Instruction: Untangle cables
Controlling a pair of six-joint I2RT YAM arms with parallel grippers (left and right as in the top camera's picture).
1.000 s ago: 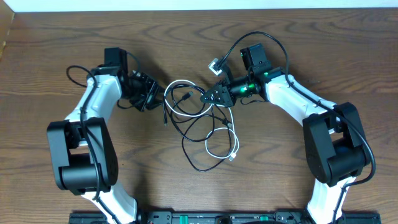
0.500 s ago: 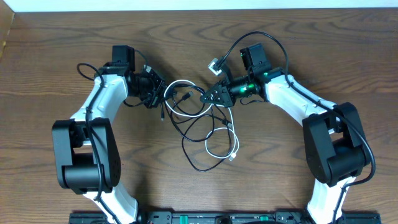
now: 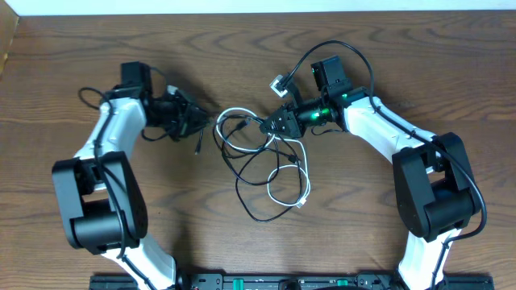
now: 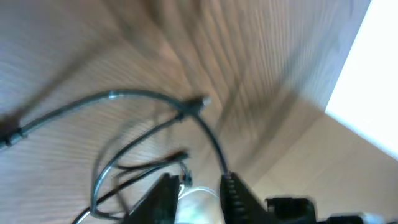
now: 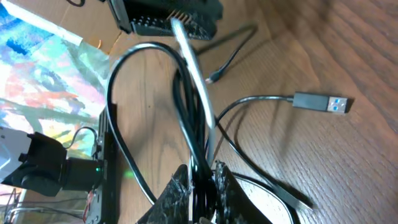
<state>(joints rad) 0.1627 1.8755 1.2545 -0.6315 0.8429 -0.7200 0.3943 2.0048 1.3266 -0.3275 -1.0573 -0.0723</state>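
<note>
The tangle of thin black and white cables (image 3: pixel 278 153) lies in the middle of the brown wood-grain surface (image 3: pixel 363 234). The right fingers (image 5: pixel 177 193) pinch black and white strands at the tangle's far edge. The left fingers (image 4: pixel 233 196), left of it, stand slightly apart, a black strand ending beside one.
</note>
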